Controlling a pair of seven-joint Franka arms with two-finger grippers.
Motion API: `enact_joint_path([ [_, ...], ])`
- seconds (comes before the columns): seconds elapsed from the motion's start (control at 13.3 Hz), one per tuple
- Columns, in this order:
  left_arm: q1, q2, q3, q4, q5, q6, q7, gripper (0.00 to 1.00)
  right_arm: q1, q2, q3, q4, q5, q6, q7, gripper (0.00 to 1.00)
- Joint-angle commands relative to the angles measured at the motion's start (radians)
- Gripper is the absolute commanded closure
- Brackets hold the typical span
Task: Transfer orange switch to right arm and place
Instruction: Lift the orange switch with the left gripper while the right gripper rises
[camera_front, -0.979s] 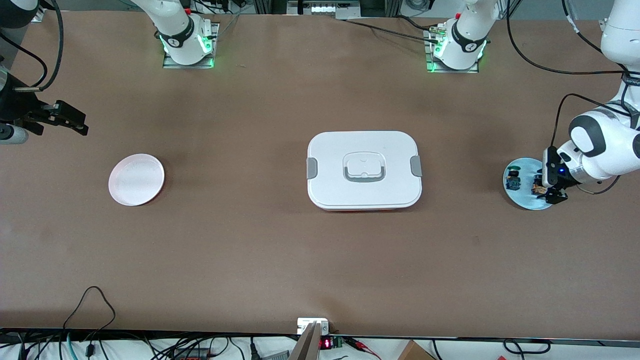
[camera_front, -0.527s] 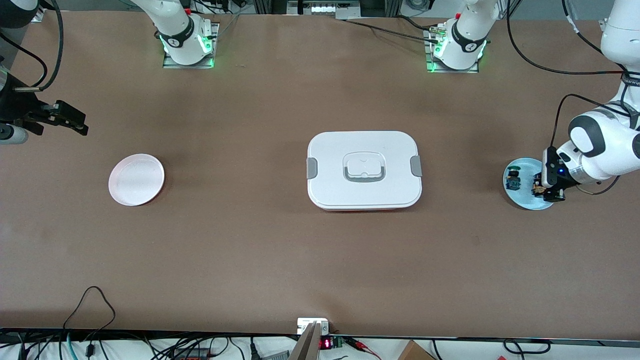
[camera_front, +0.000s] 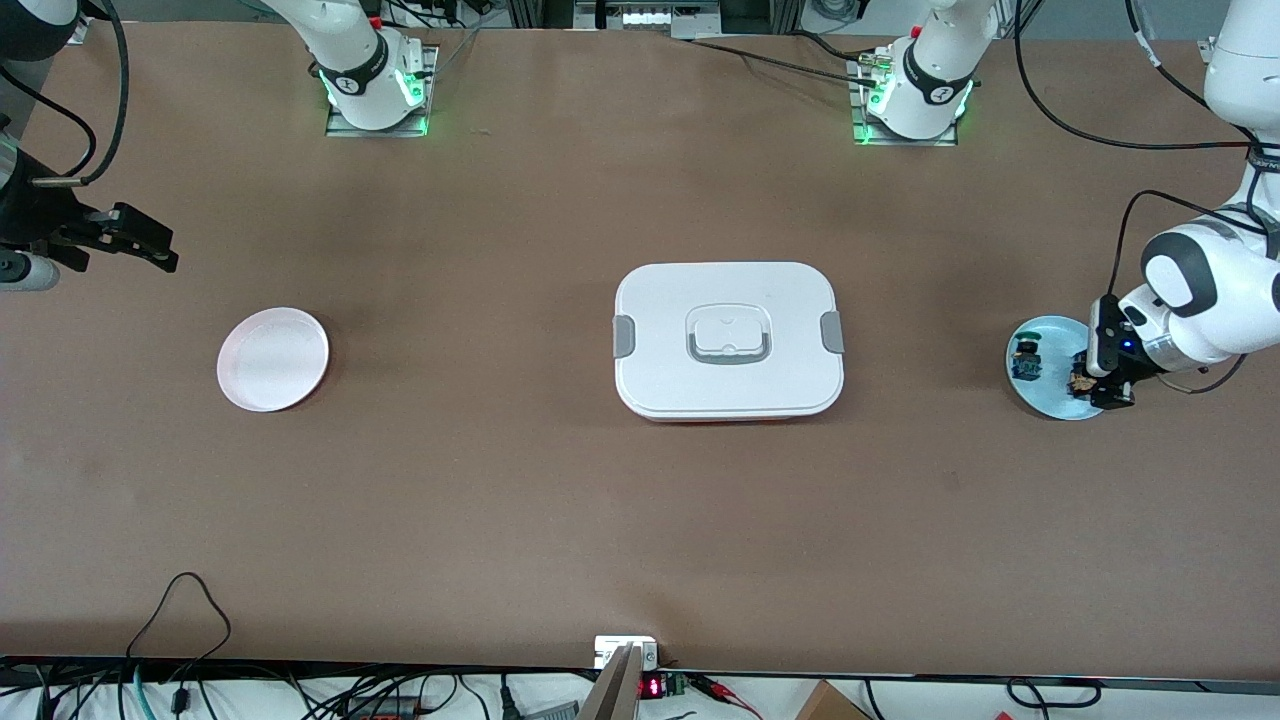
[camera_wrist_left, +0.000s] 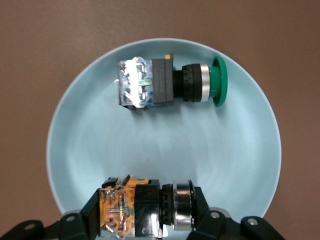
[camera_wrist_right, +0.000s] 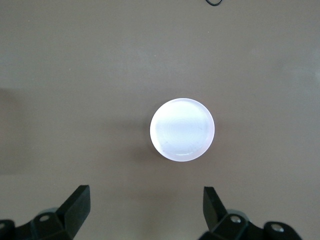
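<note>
The left gripper (camera_wrist_left: 147, 212) has its jaws clamped on the orange switch (camera_wrist_left: 142, 205) on the light blue plate (camera_wrist_left: 240, 150), beside a green-capped switch (camera_wrist_left: 167, 82); the right gripper (camera_wrist_right: 145, 205) waits, jaws apart, above the white plate (camera_wrist_right: 182, 130) on the worktop (camera_front: 500, 500)

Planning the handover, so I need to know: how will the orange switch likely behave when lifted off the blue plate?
The orange switch looks rigid, so probably no flex. It's small, likely light. Its round metal collar might let it roll if released. The left hand grips across its body, probably steadily, over the blue plate.

orange switch (camera_wrist_left: 142, 210) perhaps partly cut off, left gripper (camera_wrist_left: 147, 220) cropped
</note>
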Motion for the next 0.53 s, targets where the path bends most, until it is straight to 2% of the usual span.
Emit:
enact_joint_path([
  [0.0,0.011,-0.048,-0.026,0.089,-0.027,-0.179,0.037,1.0,-0.011,0.006,0.003,0.024,0.014,-0.018,-0.008,0.0],
  [0.15,0.004,-0.059,-0.038,0.181,-0.027,-0.32,0.034,1.0,-0.014,0.004,0.003,0.023,0.012,-0.018,-0.003,0.0],
  [0.45,0.0,-0.094,-0.044,0.301,-0.027,-0.525,0.003,1.0,-0.02,0.007,0.003,0.021,0.02,-0.021,-0.009,0.0],
])
